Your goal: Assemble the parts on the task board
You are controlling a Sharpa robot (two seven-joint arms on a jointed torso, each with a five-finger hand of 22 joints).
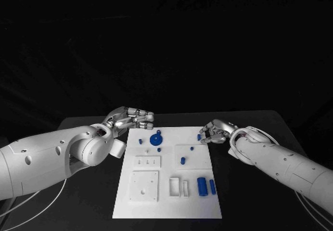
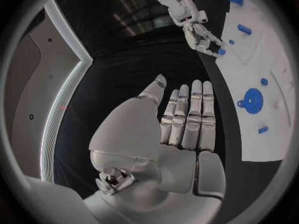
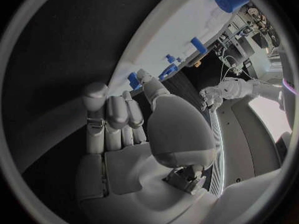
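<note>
- Right hand (image 1: 216, 132) sits at the far right corner of the task board (image 1: 169, 207), fingers curled in over a small blue part (image 1: 199, 137) at that edge; the left wrist view shows a blue piece at its fingertips (image 2: 215, 50) (whether it is truly pinched or only touched I cannot tell).
- Left hand (image 1: 130, 118) hovers just off the board's far left corner, empty, its fingers (image 2: 190, 115) straight and side by side, probably kept off the board so the right hand has room.
- Blue parts lie spread over the board: a round disc (image 1: 157, 139) near the far edge, a small peg (image 1: 183, 160) mid-board, and two cylinders (image 1: 205, 186) lying flat toward the near right edge.
- White recessed blocks (image 1: 144, 186) on the near left look like seats waiting for parts, so assembly seems at an early stage.
</note>
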